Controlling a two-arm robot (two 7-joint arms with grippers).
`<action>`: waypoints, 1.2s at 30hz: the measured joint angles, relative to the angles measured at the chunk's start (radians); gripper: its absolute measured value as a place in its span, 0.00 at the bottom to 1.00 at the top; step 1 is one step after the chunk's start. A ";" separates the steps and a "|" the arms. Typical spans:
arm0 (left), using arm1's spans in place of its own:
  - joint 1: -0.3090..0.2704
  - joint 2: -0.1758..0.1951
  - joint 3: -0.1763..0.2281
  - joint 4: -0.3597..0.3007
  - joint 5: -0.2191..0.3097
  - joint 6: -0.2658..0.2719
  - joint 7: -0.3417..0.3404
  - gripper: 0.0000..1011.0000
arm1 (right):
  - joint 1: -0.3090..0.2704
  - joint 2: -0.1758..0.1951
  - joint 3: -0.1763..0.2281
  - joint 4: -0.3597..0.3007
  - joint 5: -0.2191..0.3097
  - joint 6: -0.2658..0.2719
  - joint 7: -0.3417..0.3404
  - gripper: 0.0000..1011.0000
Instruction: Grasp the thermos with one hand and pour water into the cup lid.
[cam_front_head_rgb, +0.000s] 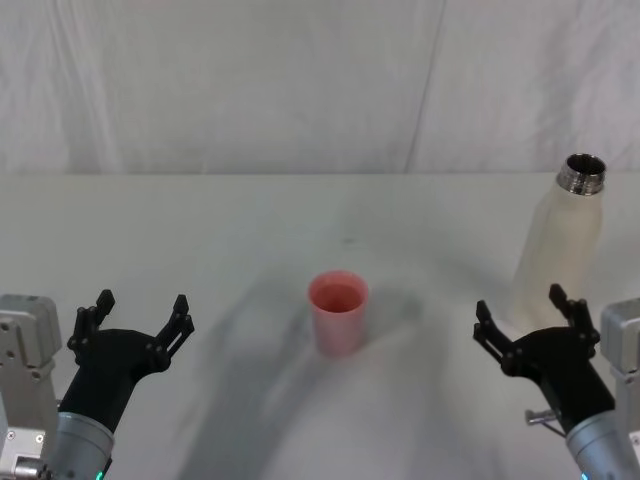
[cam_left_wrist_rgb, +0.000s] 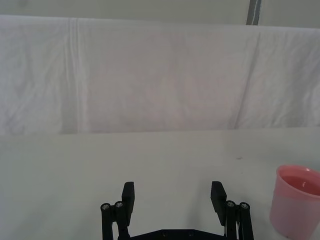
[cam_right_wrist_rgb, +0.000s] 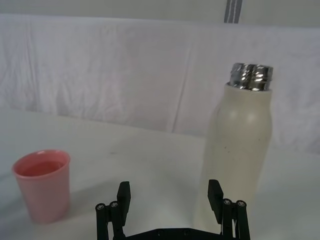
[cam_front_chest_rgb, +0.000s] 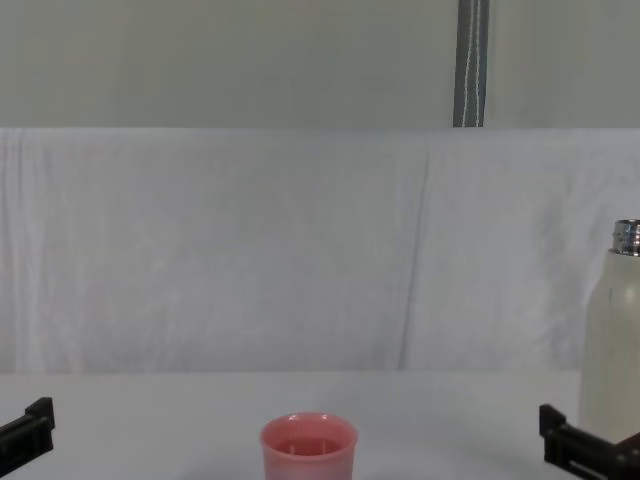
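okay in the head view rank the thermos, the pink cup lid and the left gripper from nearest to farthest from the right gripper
From the open right gripper:
1. Thermos, upright just beyond it, at the table's right side.
2. Cup lid, at the table's middle, to its left.
3. Left gripper, open, at the near left.

White tabletop and draped backdrop

We see a pale tabletop with soft shadows near its middle, a wrinkled white cloth hanging along its far edge, a plain wall above that, and a grey vertical pole rising behind the cloth.
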 joint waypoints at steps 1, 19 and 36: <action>0.000 0.000 0.000 0.000 0.000 0.000 0.000 0.99 | 0.000 -0.002 0.004 -0.002 -0.001 0.001 0.000 0.99; 0.000 0.000 0.000 0.000 0.000 0.000 0.000 0.99 | -0.012 -0.048 0.097 -0.039 0.015 0.053 0.031 0.99; 0.000 0.000 0.000 0.000 0.000 0.000 0.000 0.99 | 0.018 -0.094 0.148 0.011 0.037 0.059 0.078 0.99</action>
